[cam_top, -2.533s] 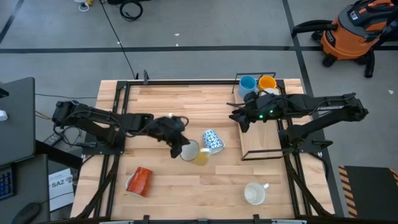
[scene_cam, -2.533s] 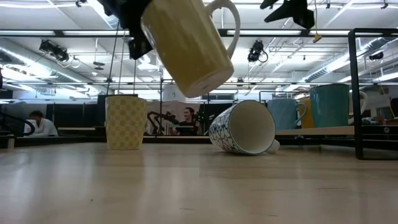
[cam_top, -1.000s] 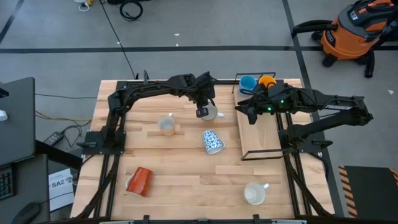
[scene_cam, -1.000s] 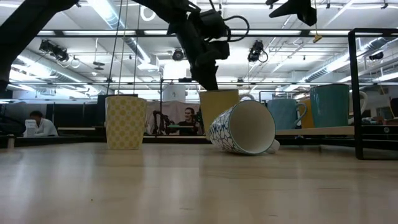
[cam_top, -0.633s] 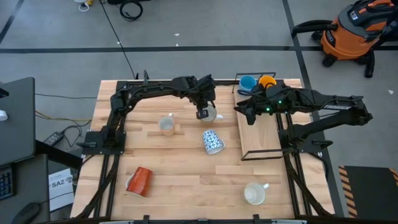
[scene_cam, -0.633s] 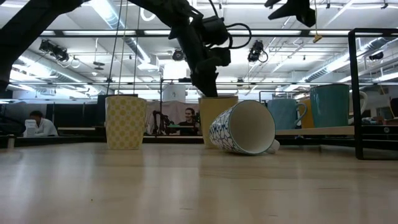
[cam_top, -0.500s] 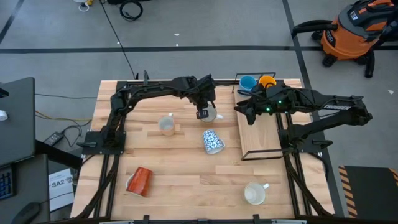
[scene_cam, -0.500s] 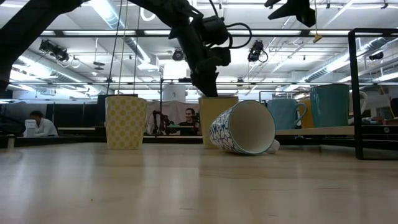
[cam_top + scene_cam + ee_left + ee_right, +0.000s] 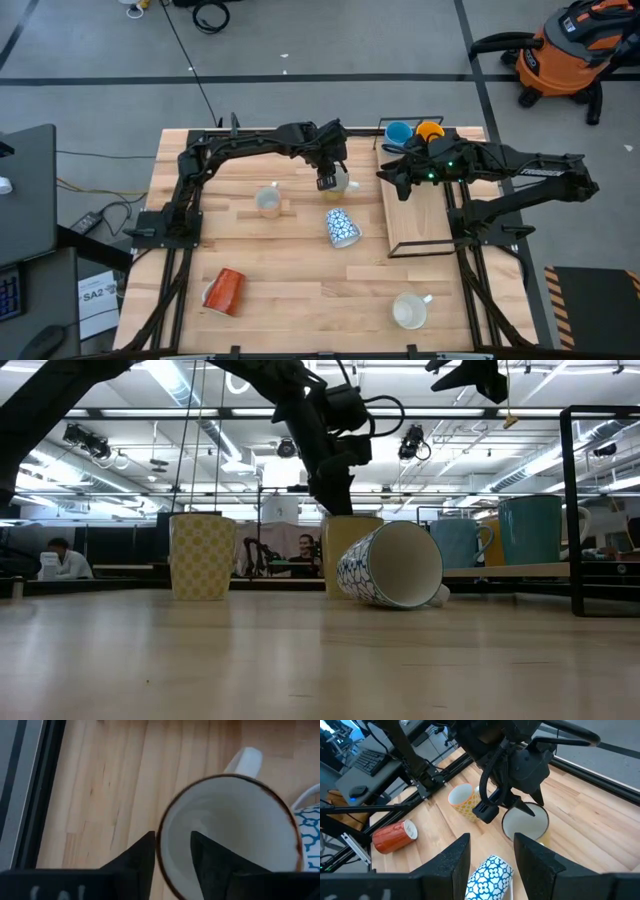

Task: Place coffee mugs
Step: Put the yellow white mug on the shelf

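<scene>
A cream mug (image 9: 230, 835) stands upright on the table (image 9: 300, 290) at the far middle, handle away from my left gripper (image 9: 172, 845). That gripper is open and comes at the mug from above, one finger inside and one outside the rim. It shows beside the cream mug (image 9: 343, 183) from above and over it (image 9: 350, 550) from table height. My right gripper (image 9: 490, 870) hangs open and empty by the rack's left edge (image 9: 385, 178). A blue-and-white mug (image 9: 341, 227) lies on its side nearby. My left gripper straddles the cream mug's rim (image 9: 161, 851) on the side opposite the handle, slanting down from above. The inner finger (image 9: 205, 855) stands apart from the wall. Whether the outer finger (image 9: 145, 852) touches the wall, I cannot tell. The mug rests on its base.
A yellow-patterned mug (image 9: 267, 200) stands left of the cream one. A red-orange mug (image 9: 224, 290) lies near the front left, and a white mug (image 9: 408, 311) stands front right. Light blue (image 9: 398, 133) and orange (image 9: 430, 131) mugs sit on the black-framed wooden rack (image 9: 415, 215).
The cream mug has been set down by my left gripper and now stands on the table behind the blue-and-white mug. My right arm has kept still.
</scene>
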Controlling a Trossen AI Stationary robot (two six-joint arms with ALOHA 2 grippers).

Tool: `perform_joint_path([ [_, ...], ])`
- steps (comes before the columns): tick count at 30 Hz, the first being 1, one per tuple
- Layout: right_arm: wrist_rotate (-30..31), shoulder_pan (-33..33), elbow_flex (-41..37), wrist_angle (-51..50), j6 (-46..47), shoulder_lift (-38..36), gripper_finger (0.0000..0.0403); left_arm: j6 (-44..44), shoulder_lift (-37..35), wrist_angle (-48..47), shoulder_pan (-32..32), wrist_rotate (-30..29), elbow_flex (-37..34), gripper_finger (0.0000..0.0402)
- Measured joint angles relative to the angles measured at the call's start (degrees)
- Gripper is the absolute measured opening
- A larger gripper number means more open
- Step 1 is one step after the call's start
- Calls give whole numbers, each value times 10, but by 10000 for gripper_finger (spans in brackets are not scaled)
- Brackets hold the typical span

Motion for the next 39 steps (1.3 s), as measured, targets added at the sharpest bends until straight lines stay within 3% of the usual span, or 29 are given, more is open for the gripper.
perform_joint_path([
  [8,0,0,0,0,-4,0,156,-13,-10,-18,0,-20,8,155],
  [14,1,0,0,5,-36,0,156,-13,-40,-89,-10,-24,76,155],
  [17,1,0,0,11,-58,0,156,-13,-71,-145,-23,-24,102,155],
  [23,27,0,0,46,-75,0,156,-62,-183,-165,-61,-23,88,155],
  [27,28,-5,0,76,-94,0,156,-105,-270,-143,-98,-35,11,155],
  [33,25,-5,0,131,-152,20,156,-179,-404,-2,-171,-91,-202,155],
  [39,-47,-30,2,215,-227,76,156,-217,-495,113,-223,-113,-363,155],
])
